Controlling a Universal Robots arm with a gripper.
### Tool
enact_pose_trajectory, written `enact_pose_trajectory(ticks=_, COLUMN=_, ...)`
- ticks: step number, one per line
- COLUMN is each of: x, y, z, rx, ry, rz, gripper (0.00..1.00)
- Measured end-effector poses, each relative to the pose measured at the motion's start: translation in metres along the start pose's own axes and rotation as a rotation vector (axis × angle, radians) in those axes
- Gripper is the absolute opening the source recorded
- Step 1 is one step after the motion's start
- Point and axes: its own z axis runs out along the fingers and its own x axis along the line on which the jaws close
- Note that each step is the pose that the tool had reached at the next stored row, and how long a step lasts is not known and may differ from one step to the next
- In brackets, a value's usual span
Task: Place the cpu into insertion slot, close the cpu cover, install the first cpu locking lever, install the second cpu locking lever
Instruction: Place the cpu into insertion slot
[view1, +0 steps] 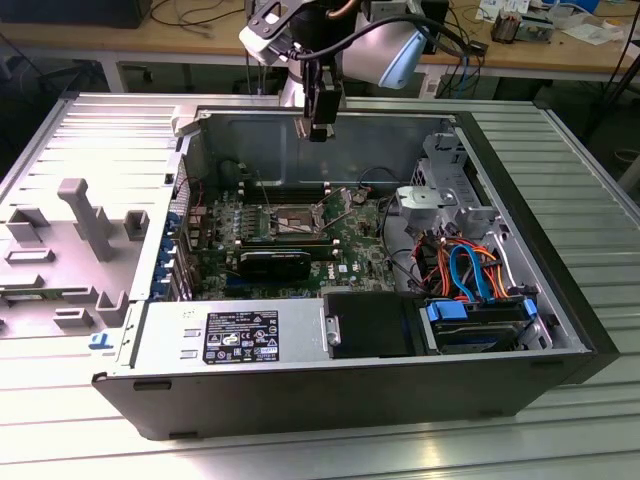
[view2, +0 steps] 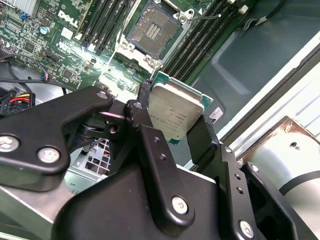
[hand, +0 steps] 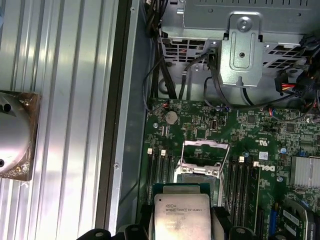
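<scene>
Cpu: being clamped by two opposite edges between the black fingers of the gripper, probably sparing the underside for seating. Lying flat, silver top facing up toward both wrist cameras; being square, offering no long axis. Hanging high over the open computer case, well apart from the insertion slot on the green board. Cpu cover standing raised, baring the socket.
</scene>
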Motion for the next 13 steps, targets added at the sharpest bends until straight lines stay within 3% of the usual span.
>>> enact_pose_trajectory(ticks=7, x=0.0000, y=-0.0009, z=0.0004, rx=-0.0001, ry=0.0002, rz=0.001, gripper=0.55)
enact_pose_trajectory(ticks=9, x=0.0000, y=-0.0018, z=0.0042, rx=-0.0013, ry=0.0000, rz=0.023, gripper=0.55)
enact_pose_trajectory(ticks=10, x=0.0000, y=-0.0022, z=0.0062, rx=-0.0045, ry=-0.0002, rz=0.029, gripper=0.55)
enact_pose_trajectory(ticks=11, x=0.0000, y=-0.0037, z=0.0094, rx=-0.0197, ry=-0.0014, rz=0.029, gripper=0.55)
enact_pose_trajectory(ticks=13, x=0.0002, y=-0.0073, z=0.0117, rx=-0.0336, ry=-0.0024, rz=0.028, gripper=0.55)
